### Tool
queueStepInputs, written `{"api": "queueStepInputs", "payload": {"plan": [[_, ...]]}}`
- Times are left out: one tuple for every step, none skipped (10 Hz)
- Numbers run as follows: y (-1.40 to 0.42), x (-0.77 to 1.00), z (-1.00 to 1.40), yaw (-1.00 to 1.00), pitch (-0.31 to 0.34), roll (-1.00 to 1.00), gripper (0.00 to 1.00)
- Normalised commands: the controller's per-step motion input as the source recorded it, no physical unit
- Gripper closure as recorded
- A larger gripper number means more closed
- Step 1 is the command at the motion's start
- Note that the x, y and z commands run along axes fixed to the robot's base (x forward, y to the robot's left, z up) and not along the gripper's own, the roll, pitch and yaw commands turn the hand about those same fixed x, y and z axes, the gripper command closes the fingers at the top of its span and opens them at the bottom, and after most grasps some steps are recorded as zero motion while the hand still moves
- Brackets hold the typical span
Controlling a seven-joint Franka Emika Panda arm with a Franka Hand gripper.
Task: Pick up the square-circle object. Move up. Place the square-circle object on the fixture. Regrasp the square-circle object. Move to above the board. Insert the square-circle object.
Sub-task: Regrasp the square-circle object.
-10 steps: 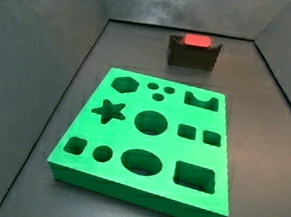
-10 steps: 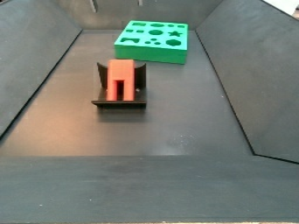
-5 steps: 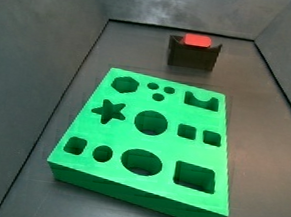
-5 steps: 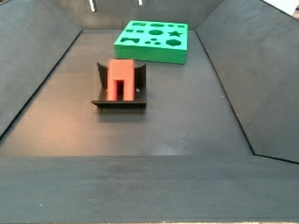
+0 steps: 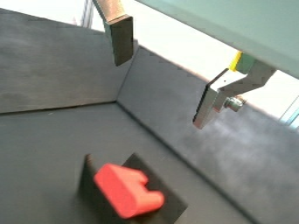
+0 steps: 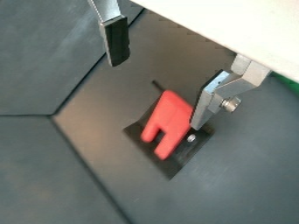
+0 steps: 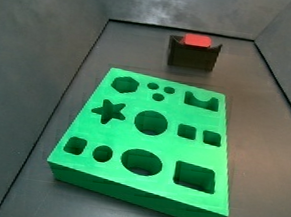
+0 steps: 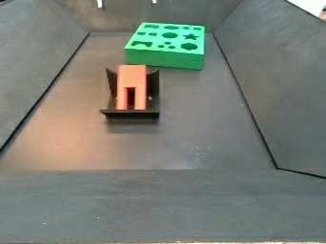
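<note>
gripper (image 6: 163, 70) high above the fixture (image 6: 176, 159), fingers (image 6: 114, 39) spread apart and empty, square-circle object (image 6: 165, 122) resting in the fixture, side views unchanged from before

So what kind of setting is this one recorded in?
Probably a lab test cell for peg insertion: a dark-walled enclosure, a green board with shaped holes, and a red square-circle object resting on the fixture. The end effector hangs open above that piece, holding nothing.

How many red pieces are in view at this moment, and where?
1. The small red plastic peg block rests on the dark fixture, apart from the bright green board. The open pincer hovers above it, empty. No others show.
</note>
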Motion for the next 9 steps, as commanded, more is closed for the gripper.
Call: {"api": "queueStepInputs", "payload": {"plan": [[-0.03,0.05,-0.01,0.03,0.029,1.00,0.00],[-0.03,0.06,-0.01,0.04,0.056,1.00,0.00],[-0.04,0.08,-0.01,0.05,0.090,0.84,0.00],[-0.04,0.08,-0.01,0.06,0.107,0.64,0.00],[-0.04,0.09,-0.01,0.08,0.115,0.45,0.00],[-0.02,0.08,-0.01,0.09,0.112,0.31,0.00],[-0.03,0.07,0.00,0.11,0.099,0.22,0.00],[0.08,0.03,-1.00,0.17,0.057,0.21,0.00],[0.08,0.03,-1.00,0.18,0.039,0.20,0.00]]}}
